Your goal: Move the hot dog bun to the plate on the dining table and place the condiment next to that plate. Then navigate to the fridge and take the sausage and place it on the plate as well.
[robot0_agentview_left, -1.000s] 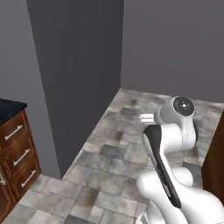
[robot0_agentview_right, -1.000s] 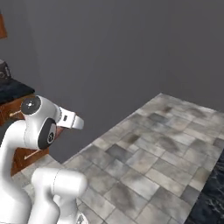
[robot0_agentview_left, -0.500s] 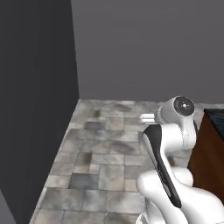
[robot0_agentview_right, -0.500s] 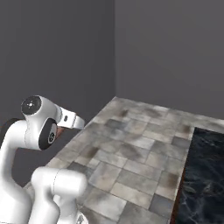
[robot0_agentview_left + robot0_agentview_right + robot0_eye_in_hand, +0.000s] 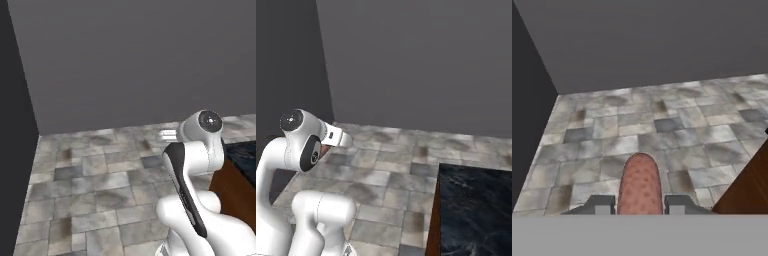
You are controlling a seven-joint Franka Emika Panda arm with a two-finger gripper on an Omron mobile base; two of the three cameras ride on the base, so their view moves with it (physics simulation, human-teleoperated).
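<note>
In the hand view the reddish-brown sausage (image 5: 640, 183) sticks out forward between my two grey fingertips, and my gripper (image 5: 640, 204) is shut on it, held above the stone-tiled floor. A corner of the dining table, with its black marbled top (image 5: 476, 210) and reddish wood side (image 5: 235, 190), shows at the right in both base views and at the lower right of the hand view (image 5: 747, 187). My white arm (image 5: 197, 150) is folded close to the base. The hot dog bun, the plate, the condiment and the fridge are out of view.
A plain grey wall (image 5: 130, 60) stands ahead, and a darker wall (image 5: 12, 125) closes off the left side. Grey stone floor tiles (image 5: 100, 185) stretch between the walls and the table corner.
The whole scene has swung across the views as the base turned: the wooden drawers at the left are gone, and the table's black top has come in at the right. The sausage stays gripped.
</note>
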